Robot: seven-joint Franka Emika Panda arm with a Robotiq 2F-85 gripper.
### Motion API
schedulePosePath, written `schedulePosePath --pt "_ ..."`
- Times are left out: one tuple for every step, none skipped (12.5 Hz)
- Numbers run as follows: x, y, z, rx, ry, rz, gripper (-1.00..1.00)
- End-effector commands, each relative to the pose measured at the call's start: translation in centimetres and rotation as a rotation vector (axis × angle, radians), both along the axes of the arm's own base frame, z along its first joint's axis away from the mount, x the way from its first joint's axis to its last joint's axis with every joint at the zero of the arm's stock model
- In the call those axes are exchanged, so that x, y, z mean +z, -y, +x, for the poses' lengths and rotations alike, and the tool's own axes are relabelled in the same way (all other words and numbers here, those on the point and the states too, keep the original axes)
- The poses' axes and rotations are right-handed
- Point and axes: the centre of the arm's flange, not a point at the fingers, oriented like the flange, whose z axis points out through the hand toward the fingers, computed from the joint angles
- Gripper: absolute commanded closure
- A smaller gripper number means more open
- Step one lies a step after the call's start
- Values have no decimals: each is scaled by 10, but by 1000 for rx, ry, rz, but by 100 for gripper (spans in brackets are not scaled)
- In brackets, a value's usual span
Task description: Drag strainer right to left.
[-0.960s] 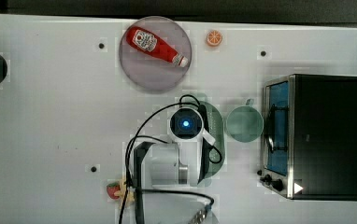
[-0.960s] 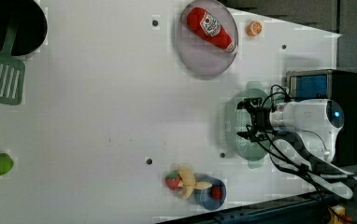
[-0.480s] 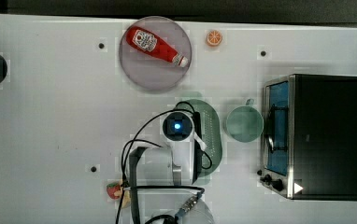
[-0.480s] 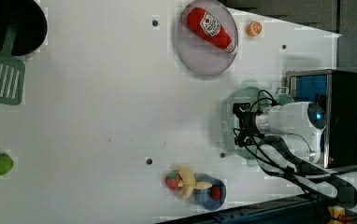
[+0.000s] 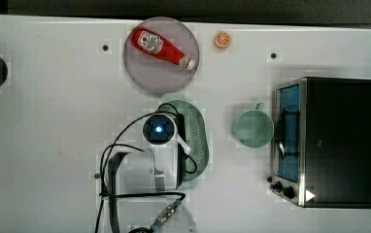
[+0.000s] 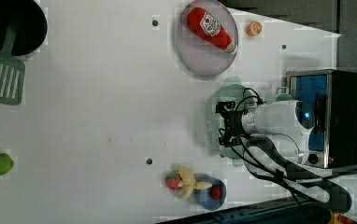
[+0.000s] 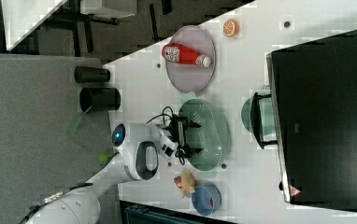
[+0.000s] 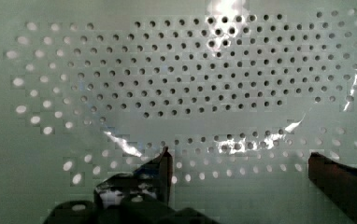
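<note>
The strainer (image 5: 197, 138) is a pale green oblong tray with a grid of small holes, lying lengthwise on the white table (image 5: 52, 136) just below the plate. My arm's wrist (image 5: 159, 130) covers its side toward the top view's left. My gripper (image 6: 222, 123) is open, its two dark fingers spread wide and reaching down into the strainer (image 6: 230, 88). In the right view the gripper (image 7: 191, 136) stands over the strainer's (image 7: 211, 135) perforated floor. The wrist view has the strainer's holes (image 8: 190, 84) close up, with the gripper (image 8: 242, 170) holding nothing between its fingers.
A round pale green cup (image 5: 254, 128) stands between the strainer and the toaster oven (image 5: 327, 141). A plate (image 5: 144, 73) carries a ketchup bottle (image 5: 160, 48), with an orange slice (image 5: 223, 40) beside it. A blue bowl with toy fruit (image 6: 207, 189), a green spatula (image 6: 1, 81) and a lime (image 6: 1, 164) lie farther off.
The arm and the strainer have slid together toward the top view's left, away from the cup, widening the gap between them. The jaws stayed open.
</note>
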Motion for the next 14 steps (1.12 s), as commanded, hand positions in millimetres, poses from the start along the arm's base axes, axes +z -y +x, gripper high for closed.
schedulePosePath --pt "10 -24 2 -31 17 23 -100" --pt "11 -36 1 -26 16 35 -100" --pt "12 -50 1 -15 18 46 -100" --pt "13 -63 -2 -26 6 48 -100" --pt "15 -77 -3 -51 7 47 -100" --pt "18 -91 -4 -78 9 45 -100" --pt "19 -105 -6 -97 11 44 -100" --pt "20 -118 -8 -107 11 43 -100" --pt "20 -131 -10 -102 13 44 -100" --pt "20 -144 -10 -91 15 46 -100" --pt "19 -155 -11 -83 18 49 -100" --pt "18 -166 -10 -89 19 51 -100" --pt "17 -177 -10 -100 21 53 -100" --pt "18 -189 -7 -108 28 59 -100"
